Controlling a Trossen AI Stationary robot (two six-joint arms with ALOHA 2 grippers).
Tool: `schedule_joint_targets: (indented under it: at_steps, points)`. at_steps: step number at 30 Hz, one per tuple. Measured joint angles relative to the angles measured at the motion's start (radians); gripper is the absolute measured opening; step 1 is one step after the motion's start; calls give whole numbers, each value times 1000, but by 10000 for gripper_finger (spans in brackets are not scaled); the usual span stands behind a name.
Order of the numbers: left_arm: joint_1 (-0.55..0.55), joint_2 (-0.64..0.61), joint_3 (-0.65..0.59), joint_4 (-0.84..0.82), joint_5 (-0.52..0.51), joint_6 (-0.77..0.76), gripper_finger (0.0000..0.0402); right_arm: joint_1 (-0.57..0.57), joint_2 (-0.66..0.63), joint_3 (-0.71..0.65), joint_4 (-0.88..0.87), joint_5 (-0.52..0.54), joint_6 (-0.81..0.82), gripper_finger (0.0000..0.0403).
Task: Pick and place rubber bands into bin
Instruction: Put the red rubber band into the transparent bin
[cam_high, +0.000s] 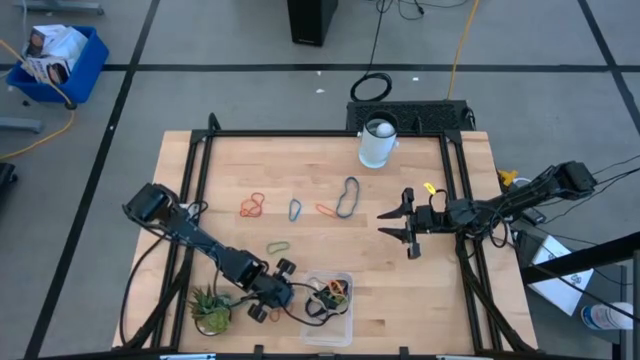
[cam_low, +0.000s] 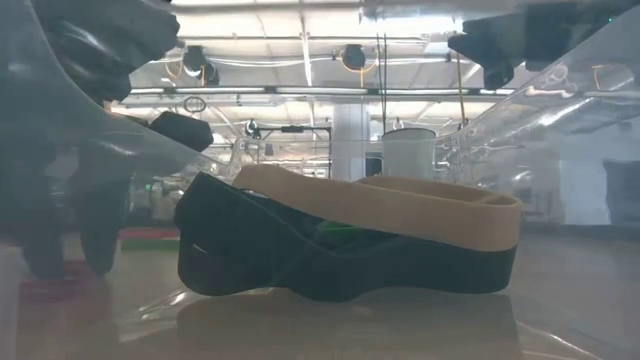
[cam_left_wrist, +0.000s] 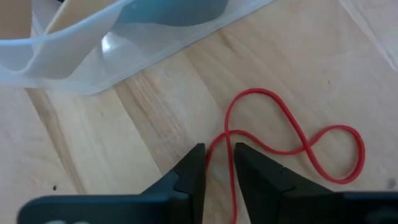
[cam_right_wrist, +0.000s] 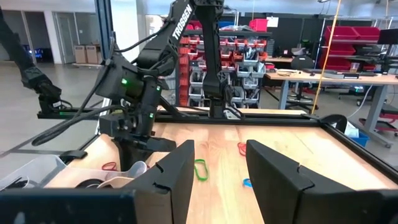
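The clear bin (cam_high: 340, 318) stands near the table's near edge and holds several bands; the low view shows a wide tan and black band (cam_low: 350, 240) inside it. My left gripper (cam_high: 272, 292) points down just left of the bin, open by a narrow gap. The crossed end of a red rubber band (cam_left_wrist: 292, 143) lying flat on the wood sits between its fingertips (cam_left_wrist: 217, 155). An orange-red band (cam_high: 252, 207), a blue-grey one (cam_high: 295, 210), a dark one (cam_high: 347, 197) and a green one (cam_high: 277, 246) lie mid-table. My right gripper (cam_high: 397, 225) is open and empty at mid-right.
A white cylindrical cup (cam_high: 377, 142) stands at the table's far edge. A small green plant-like object (cam_high: 210, 310) sits at the near left corner beside my left arm. The black frame rails (cam_high: 195, 180) run along the table's sides. A blue crate (cam_high: 60, 60) stands on the floor.
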Motion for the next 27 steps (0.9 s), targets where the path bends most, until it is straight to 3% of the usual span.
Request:
schedule_joint_targets:
  at_steps: [15,27]
  points:
    - [-1,4,-3,23,-19,-5,8,0,0,0,0,0,-2,139]
    - [7,-64,-10,32,-12,-56,6,0,0,0,1,0,-2,139]
